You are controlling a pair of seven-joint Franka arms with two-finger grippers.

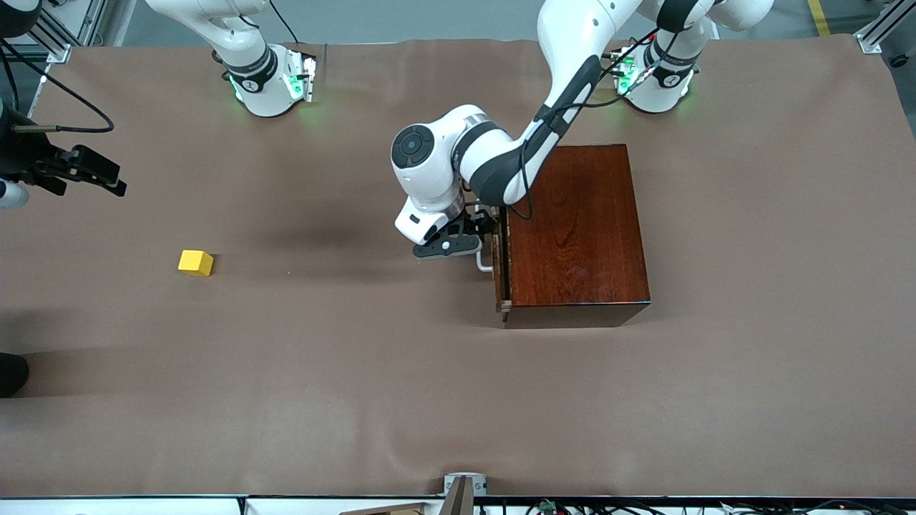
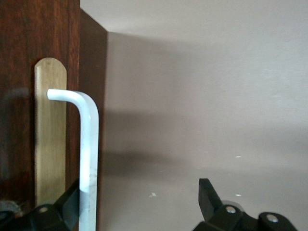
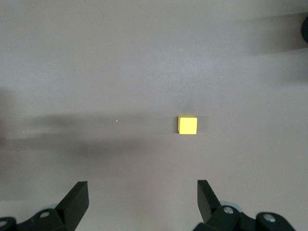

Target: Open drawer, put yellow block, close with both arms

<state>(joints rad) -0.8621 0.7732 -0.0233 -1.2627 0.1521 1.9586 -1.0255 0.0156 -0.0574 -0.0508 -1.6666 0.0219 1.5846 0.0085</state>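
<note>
The dark reddish-brown wooden box stands mid-table. Its drawer front faces the right arm's end of the table and stands slightly out from the box. The white handle shows up close in the left wrist view, on a pale plate. My left gripper is open at the handle, with one finger by the bar and the other well off it. The yellow block lies on the table toward the right arm's end. My right gripper hangs open over the table; the block is clear of its fingers.
The brown table cover runs wide between block and box. The left arm's elbow hangs over the table beside the box. A dark object sits at the table's edge at the right arm's end.
</note>
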